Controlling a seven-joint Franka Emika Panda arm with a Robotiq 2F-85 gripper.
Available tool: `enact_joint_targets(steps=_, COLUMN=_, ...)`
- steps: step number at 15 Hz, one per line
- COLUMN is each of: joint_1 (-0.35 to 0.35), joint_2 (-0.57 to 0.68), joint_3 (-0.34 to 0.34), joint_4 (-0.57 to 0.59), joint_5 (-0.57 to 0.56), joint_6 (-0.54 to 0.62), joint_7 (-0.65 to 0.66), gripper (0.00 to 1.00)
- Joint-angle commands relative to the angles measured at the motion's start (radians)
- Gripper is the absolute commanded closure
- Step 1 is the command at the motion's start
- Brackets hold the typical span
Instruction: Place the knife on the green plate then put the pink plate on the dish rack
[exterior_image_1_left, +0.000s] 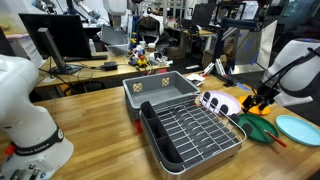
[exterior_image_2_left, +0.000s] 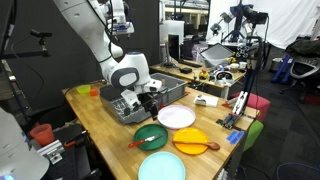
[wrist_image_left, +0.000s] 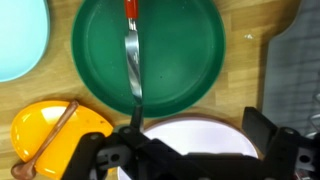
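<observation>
The knife (wrist_image_left: 131, 50) lies flat on the green plate (wrist_image_left: 180, 60), with its red handle at the rim and its blade tip pointing toward the pink plate (wrist_image_left: 205, 135). The gripper (wrist_image_left: 185, 150) hangs above the pink plate's near rim, jaws spread wide and holding nothing. An orange plate (wrist_image_left: 40, 125) and a turquoise plate (wrist_image_left: 18, 40) lie beside them. These plates are grouped at one end of the wooden worktop (exterior_image_1_left: 90, 110). The dish rack (exterior_image_1_left: 195, 130) stands near the worktop's front edge.
</observation>
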Motion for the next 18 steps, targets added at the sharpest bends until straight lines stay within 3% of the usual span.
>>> enact_joint_targets(steps=1, joint_1=-0.043, joint_2=-0.008, joint_3=0.055, joint_4=0.028, joint_5=0.048, joint_6=0.029, joint_7=-0.024, gripper=0.0)
enact_joint_targets(steps=7, joint_1=-0.012, joint_2=0.048, joint_3=0.006, joint_4=0.188, joint_5=0.022, joint_6=-0.008, joint_7=-0.013, gripper=0.0)
enact_joint_targets(steps=13, joint_1=-0.04, joint_2=0.147, joint_3=0.008, joint_4=0.404, joint_5=-0.017, joint_6=-0.2, joint_7=-0.096, gripper=0.0)
enact_joint_targets(steps=18, joint_1=-0.024, joint_2=0.259, joint_3=-0.041, joint_4=0.588, joint_5=-0.077, joint_6=-0.372, joint_7=-0.119, gripper=0.0)
